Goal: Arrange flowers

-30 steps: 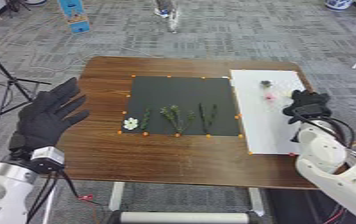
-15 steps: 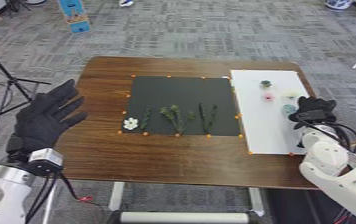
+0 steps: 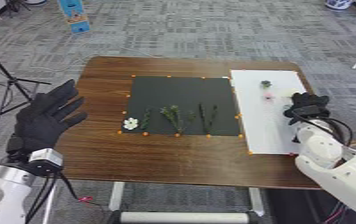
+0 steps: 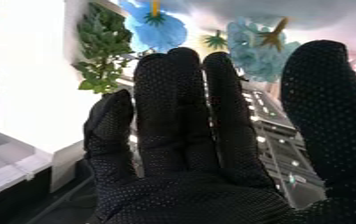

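In the head view my right hand (image 3: 309, 106) is over the right edge of the white sheet (image 3: 268, 132), partly covering a teal flower (image 3: 287, 107). A dark green flower (image 3: 266, 84), a pink one (image 3: 269, 98) and a pale yellow one (image 3: 292, 93) lie farther up the sheet. On the black mat (image 3: 183, 90) are a white flower (image 3: 130, 123) and several green stems (image 3: 170, 114). My left hand (image 3: 43, 120) is open beside the table's left edge. In the right wrist view my right hand (image 4: 188, 185) has straight fingers, with blue flowers (image 4: 159, 34) and green leaves (image 4: 103, 42) beyond them.
The brown table (image 3: 157, 160) carries small orange markers (image 3: 177, 135) around the mat. A black tripod (image 3: 13, 80) stands on the floor at the left, and a blue-and-orange standing board (image 3: 74, 15) is behind the table.
Since half a second ago my right hand has moved slightly up and left in the head view, covering more of the teal flower. My left hand is nearly still.
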Controlling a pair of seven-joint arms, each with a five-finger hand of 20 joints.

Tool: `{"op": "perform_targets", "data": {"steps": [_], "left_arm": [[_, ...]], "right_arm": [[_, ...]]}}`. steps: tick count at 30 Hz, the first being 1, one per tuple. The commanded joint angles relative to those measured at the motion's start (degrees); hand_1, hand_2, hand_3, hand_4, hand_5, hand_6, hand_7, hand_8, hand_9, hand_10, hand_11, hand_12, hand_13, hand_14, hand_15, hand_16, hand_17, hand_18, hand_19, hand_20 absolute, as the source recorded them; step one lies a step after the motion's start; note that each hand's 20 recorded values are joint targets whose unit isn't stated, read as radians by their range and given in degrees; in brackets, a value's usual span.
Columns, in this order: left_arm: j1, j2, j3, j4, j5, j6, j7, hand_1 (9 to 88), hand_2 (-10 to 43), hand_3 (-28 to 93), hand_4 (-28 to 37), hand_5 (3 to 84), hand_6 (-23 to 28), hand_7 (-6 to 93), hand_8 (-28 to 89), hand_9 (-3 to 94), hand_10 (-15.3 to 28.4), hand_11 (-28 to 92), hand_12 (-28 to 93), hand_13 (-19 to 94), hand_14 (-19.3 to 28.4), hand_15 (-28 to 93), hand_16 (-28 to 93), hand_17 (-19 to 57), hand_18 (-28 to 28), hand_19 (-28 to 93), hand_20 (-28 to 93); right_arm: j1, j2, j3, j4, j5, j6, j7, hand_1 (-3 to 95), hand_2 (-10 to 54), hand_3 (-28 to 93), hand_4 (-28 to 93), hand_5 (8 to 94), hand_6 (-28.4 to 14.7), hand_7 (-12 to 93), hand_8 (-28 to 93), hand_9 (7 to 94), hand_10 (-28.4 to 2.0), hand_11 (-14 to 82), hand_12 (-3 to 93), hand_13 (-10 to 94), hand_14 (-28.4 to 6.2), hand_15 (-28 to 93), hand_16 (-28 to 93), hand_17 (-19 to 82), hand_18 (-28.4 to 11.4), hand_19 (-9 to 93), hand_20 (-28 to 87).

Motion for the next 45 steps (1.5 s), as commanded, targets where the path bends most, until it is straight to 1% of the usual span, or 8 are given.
{"op": "perform_targets", "data": {"steps": [1, 8, 17, 26, 36, 39, 43, 45], "left_arm": [[0.28, -0.12, -0.11, -0.25, -0.42, 0.14, -0.26, 20.5, -5.9, 68, -28.3, 26.9, 3.0, 13.9, -8, 19.7, 9.8, 11, 18, 16, 12.9, 11, 6, -13.2, 24.1, 40, 6], [0.48, 0.28, -1.43, -0.40, -0.47, 0.09, 0.23, 20.5, -5.7, 68, -28.3, 27.1, 3.1, 13.9, -8, 19.9, 9.8, 11, 18, 16, 13.1, 11, 6, -13.1, 24.1, 40, 6], [2.59, 0.22, -4.77, -1.71, -0.39, 0.52, 0.66, 20.2, -5.5, 68, -28.3, 27.3, 3.1, 13.9, -7, 20.1, 9.8, 11, 17, 16, 13.0, 11, 6, -13.0, 24.2, 40, 6], [4.56, -0.69, -6.29, -2.53, -0.46, 1.52, 1.71, 20.0, -5.3, 68, -28.3, 27.6, 3.2, 13.7, -7, 20.3, 9.8, 11, 17, 17, 13.0, 11, 6, -12.9, 24.2, 40, 6], [7.93, -1.43, -11.82, -3.93, -0.48, 1.91, 2.51, 19.9, -5.8, 68, -28.3, 26.8, 3.0, 13.8, -7, 19.7, 9.8, 11, 17, 16, 12.9, 11, 6, -13.4, 25.3, 40, 6], [6.79, -0.76, -11.00, -3.45, -0.51, 1.46, 2.11, 19.9, -6.3, 68, -28.3, 26.8, 2.9, 13.8, -7, 19.7, 9.8, 10, 18, 16, 13.0, 11, 6, -13.4, 25.6, 40, 6], [0.76, 2.57, -6.37, -0.58, -0.76, -1.02, 0.95, 20.5, -6.9, 67, -28.3, 26.7, 2.9, 13.7, -7, 19.7, 9.7, 10, 18, 16, 12.9, 11, 6, -13.3, 25.7, 40, 6], [-2.01, 3.64, -3.91, 0.32, -0.41, -1.07, 1.35, 20.8, -7.1, 66, -28.3, 26.6, 2.8, 13.7, -7, 19.5, 9.6, 10, 18, 16, 12.9, 10, 6, -13.3, 25.7, 40, 5]], "right_arm": [[-0.24, -1.84, -2.22, 2.93, 1.39, -0.55, -1.64, 35.0, -9.5, 86, -28, 52.4, 0.2, 31, -14, 59.5, -10.0, 32.9, 24.9, 53, -9.4, 74, 29, 24, -21.2, 80, 57], [-0.37, -2.12, -2.20, 2.76, 2.97, -2.60, -3.26, 46.0, -9.5, 80, -28, 59.9, 3.0, 43, 2, 75.1, -6.4, 17.5, 47.5, 58, -6.5, 70, 40, 26, -20.5, 80, 58], [-0.07, -3.15, -3.31, 2.78, 1.33, 4.67, -6.11, 50.2, -9.5, 80, -28, 68.3, 3.9, 48, 2, 81.9, -6.3, 22.4, 50.7, 63, -5.5, 69, 43, 29, -20.4, 82, 58], [-0.42, -2.51, -1.03, -1.59, -0.68, 11.07, -6.37, 49.0, -9.5, 83, -27, 71.0, 3.1, 48, 2, 83.5, -6.2, 24.3, 52.0, 64, -6.1, 71, 44, 30, -20.7, 84, 58], [18.74, -10.74, -16.28, -2.51, 0.64, 15.33, -11.87, 49.1, -9.5, 83, -27, 71.6, 2.7, 47, 3, 83.6, -6.6, 24.3, 52.5, 64, -6.3, 71, 44, 30, -20.7, 84, 59], [24.87, -15.70, -21.67, -0.51, 1.52, 16.37, -14.31, 49.1, -9.5, 83, -27, 71.7, 2.7, 47, 3, 83.7, -6.7, 24.2, 52.5, 64, -6.3, 71, 44, 30, -20.7, 84, 59], [27.38, -19.43, -24.19, -0.79, 1.21, 17.75, -14.71, 49.0, -9.5, 83, -27, 71.7, 2.7, 47, 3, 83.7, -6.7, 24.2, 52.6, 64, -6.1, 71, 44, 30, -20.7, 84, 59], [27.18, -20.84, -24.46, -1.43, 1.68, 17.65, -15.09, 49.0, -9.5, 83, -27, 71.6, 2.8, 47, 3, 83.6, -6.6, 24.2, 52.7, 64, -6.1, 71, 44, 30, -20.7, 84, 59]]}}
